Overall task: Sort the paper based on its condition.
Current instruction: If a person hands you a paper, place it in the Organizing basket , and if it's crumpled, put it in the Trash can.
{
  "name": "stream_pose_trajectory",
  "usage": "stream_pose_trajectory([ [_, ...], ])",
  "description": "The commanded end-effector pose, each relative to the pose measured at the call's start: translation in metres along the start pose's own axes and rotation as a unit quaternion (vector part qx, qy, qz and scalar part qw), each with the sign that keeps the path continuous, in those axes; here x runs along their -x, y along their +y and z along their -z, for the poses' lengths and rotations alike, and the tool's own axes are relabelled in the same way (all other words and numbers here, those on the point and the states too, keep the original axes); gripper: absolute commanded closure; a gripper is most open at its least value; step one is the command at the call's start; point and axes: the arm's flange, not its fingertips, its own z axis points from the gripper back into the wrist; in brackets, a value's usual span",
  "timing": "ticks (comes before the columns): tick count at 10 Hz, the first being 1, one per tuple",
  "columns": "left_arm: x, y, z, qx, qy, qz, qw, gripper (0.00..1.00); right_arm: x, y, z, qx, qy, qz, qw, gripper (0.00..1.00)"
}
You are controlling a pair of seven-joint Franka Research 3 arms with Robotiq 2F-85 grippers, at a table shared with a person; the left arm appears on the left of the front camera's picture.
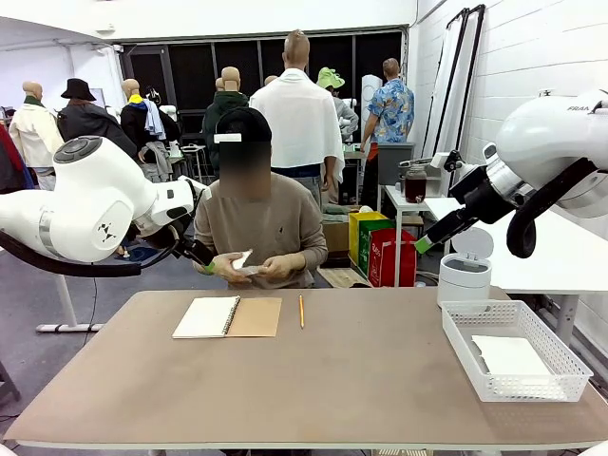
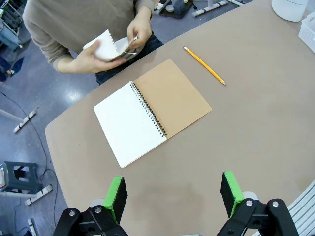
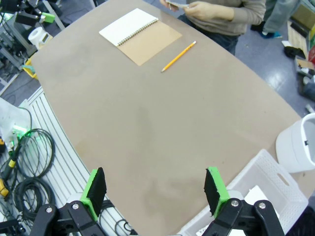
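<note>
Nearest the robot, the left gripper [image 2: 173, 194] and right gripper [image 3: 155, 190] both hang above the table [image 1: 361, 380] with green pads spread wide, holding nothing. At 4 o'clock on the table, a white basket [image 1: 518, 388] has a flat sheet [image 1: 510, 355] lying inside. At 10 o'clock lies an open spiral notebook [image 1: 226, 316], with a pencil [image 1: 301, 311] just beside it at 12. Beyond the far edge at 11 o'clock, a seated person's hands [image 2: 86, 58] pinch a curled sheet of paper [image 2: 103, 45] in the air. Likely risks are that a thin sheet passed mid-air slips or tears between the fingers, that the notebook's blank page is mistaken for loose paper, or that an arm reaching in crowds the person's hands.
</note>
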Motion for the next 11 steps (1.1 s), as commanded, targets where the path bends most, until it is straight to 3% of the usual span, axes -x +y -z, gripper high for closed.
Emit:
stream_pose_trajectory([
  [1, 0.0003, 0.0006, 0.0, 0.0, 0.0, 0.002, 1.0, 0.0, -0.0008, 0.0005, 0.0003, 0.0, 0.0, -0.001, 1.0, 0.0],
  [11, 0.0003, 0.0006, 0.0, 0.0, 0.0, 0.002, 1.0, 0.0, -0.0008, 0.0005, 0.0003, 0.0, 0.0, -0.001, 1.0, 0.0],
])
